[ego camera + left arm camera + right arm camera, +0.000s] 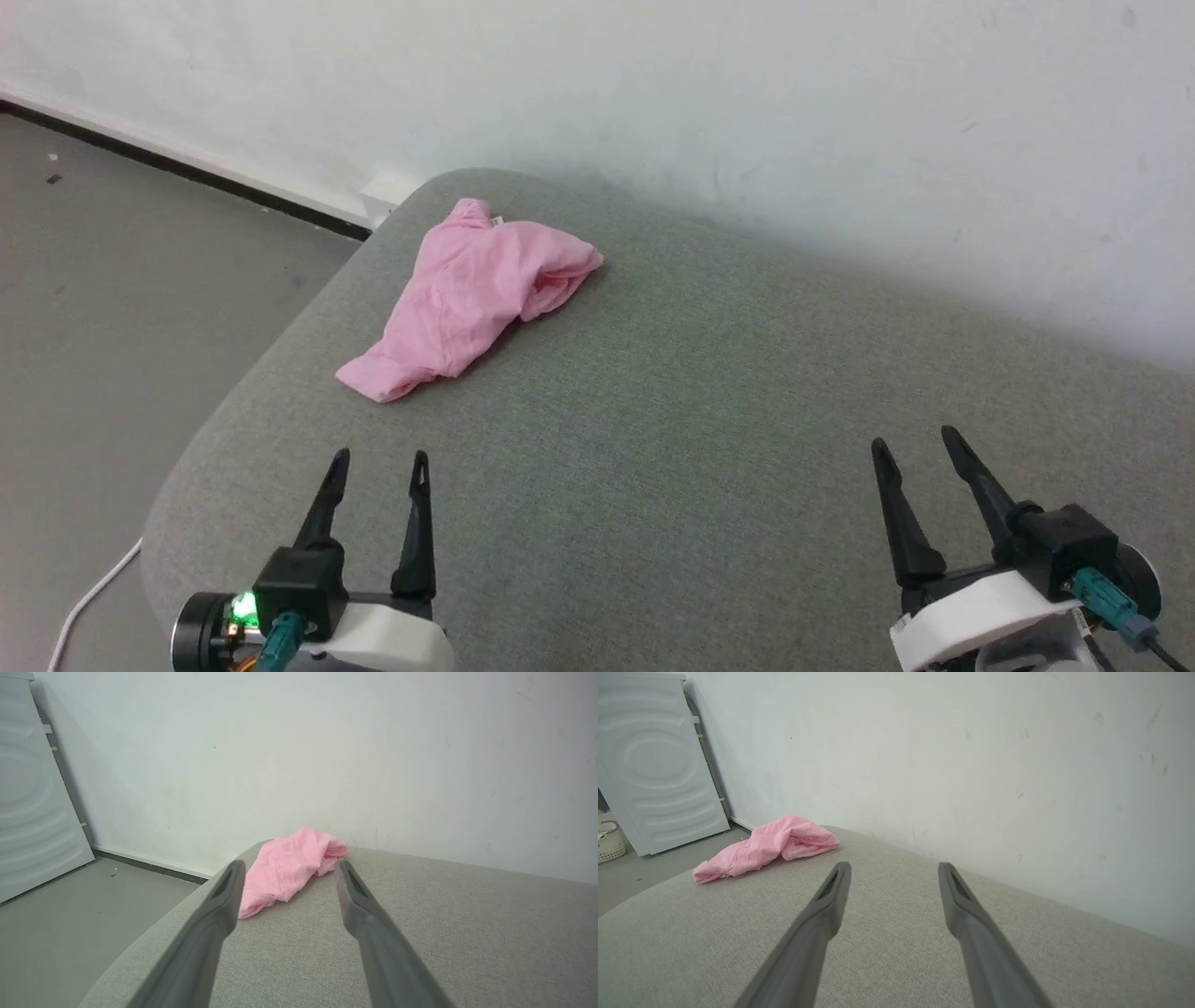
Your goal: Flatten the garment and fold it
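Observation:
The garment (471,294) is a crumpled heap of light pink knit cloth lying near the far left corner of a grey-green padded surface (700,420). It also appears ahead of my left fingers as the pink garment (292,865) and far to the left as the pink garment (768,849) in the right wrist view. My left gripper (381,459) hovers open at the lower left, short of the cloth, with nothing between its fingers. My right gripper (917,441) hovers open at the lower right, far from the cloth.
A white wall (747,112) runs close behind the padded surface. Grey floor (112,308) lies to the left past the rounded edge, with a white cable (89,597). A white appliance panel (658,765) and a woven basket (608,842) stand further left.

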`<state>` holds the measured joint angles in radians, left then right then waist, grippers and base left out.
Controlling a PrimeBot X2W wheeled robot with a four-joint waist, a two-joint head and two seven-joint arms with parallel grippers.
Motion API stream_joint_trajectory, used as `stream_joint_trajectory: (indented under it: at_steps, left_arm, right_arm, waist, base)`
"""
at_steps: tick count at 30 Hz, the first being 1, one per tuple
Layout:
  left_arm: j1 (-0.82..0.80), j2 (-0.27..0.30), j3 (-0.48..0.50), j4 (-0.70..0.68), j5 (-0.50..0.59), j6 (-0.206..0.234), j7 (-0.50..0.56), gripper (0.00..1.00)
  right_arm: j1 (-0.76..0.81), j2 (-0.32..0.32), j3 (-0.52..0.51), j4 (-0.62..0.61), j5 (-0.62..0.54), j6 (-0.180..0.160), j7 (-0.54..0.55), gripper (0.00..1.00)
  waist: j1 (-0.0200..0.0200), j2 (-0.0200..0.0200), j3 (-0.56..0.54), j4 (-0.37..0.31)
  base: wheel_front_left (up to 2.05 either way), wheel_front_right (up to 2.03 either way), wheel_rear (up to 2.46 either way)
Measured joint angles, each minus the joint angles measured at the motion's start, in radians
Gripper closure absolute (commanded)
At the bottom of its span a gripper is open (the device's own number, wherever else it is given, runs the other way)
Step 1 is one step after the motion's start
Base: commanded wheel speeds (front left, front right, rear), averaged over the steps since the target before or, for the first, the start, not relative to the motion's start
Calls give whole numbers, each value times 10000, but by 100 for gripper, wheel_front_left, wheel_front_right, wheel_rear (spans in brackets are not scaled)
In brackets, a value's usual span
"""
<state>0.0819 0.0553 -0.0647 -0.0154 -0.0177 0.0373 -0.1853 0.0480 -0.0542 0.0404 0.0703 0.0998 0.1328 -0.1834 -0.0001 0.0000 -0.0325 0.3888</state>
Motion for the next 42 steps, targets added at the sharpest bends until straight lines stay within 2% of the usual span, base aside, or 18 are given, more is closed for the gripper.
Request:
stream_joint_trajectory:
  at_steps: [34, 42]
  left_arm:
    - [291, -6, -355, -224, -88, 341, -704, 0]
    - [392, -19, -376, -232, -142, 341, -708, 0]
  right_arm:
    - [60, 6, 142, 245, 274, 0, -675, 0]
    - [77, 8, 69, 251, 274, 0, -736, 0]
  waist:
    - [1, 0, 3, 1429]
    - [2, 0, 21, 1394]
  base:
    - [0, 0, 0]
    - [0, 0, 0]
